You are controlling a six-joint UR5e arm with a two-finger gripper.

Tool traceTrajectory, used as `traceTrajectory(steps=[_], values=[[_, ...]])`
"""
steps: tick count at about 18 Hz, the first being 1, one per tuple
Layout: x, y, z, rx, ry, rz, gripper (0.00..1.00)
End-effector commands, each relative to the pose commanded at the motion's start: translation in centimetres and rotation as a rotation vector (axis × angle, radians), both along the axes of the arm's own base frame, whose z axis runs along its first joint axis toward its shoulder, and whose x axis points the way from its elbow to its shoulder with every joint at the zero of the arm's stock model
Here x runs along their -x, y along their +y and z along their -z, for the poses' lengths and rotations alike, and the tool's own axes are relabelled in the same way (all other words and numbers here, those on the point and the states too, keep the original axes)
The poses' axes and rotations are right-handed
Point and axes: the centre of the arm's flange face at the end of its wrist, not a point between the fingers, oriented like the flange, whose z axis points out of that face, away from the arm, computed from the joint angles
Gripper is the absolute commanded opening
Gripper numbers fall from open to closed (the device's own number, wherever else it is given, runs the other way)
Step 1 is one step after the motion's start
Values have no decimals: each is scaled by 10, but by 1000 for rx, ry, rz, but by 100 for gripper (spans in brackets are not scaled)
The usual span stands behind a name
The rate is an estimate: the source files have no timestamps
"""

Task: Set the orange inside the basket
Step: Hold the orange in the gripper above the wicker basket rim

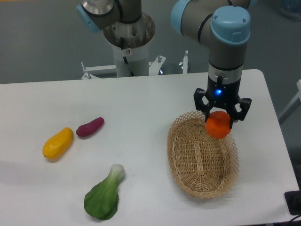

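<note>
The orange (218, 126) is orange-red, the basket (202, 181) tan wicker, the mango (58, 143) yellow, the sweet potato (90, 127) purple, the bench (141, 99) white.

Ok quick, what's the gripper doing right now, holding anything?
Gripper: jaws closed on the orange, held up over the basket at its rim, not yet released.

My arm (225, 42) is made of grey cylindrical segments capped with light blue round covers at the joints. My base column (128, 44) is pale, with a black cable running down its front (it sits on a white bracket with visible bolts). Below my wrist hangs my black gripper (221, 117), its body angular and dark, with a small blue light glowing on it.
</note>
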Motion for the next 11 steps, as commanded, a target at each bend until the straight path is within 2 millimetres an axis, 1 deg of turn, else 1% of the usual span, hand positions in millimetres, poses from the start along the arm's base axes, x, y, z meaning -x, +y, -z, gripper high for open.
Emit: traceTrajectory(steps=[11], values=[[0, -1, 3, 4, -1, -1, 46]])
